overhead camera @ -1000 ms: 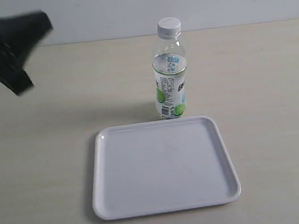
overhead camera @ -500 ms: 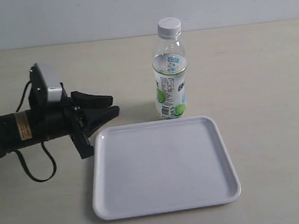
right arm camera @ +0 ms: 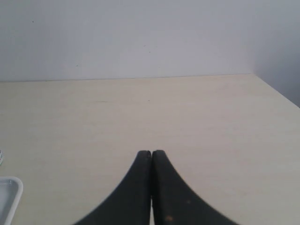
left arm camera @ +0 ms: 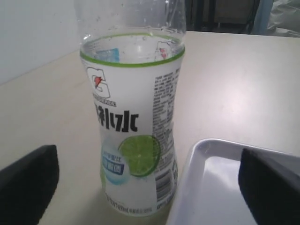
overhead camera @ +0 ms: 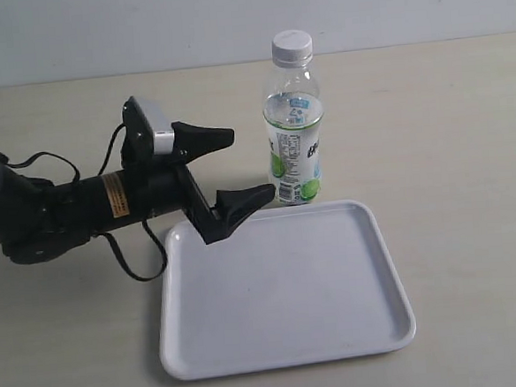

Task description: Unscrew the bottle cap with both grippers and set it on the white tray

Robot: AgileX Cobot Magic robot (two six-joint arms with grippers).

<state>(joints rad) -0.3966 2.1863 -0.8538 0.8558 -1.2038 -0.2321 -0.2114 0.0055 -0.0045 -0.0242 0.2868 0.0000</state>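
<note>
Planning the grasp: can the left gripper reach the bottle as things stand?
Likely yes. The left gripper is open and aimed at the bottle, with nothing between them. It partly overhangs the edge of the tray, but the tray is low.

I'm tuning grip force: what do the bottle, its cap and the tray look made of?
The bottle: clear plastic, see-through above its printed label. The bottle cap: opaque white plastic, matte-looking. The white tray: glossy white, probably plastic, judging by soft reflections.
</note>
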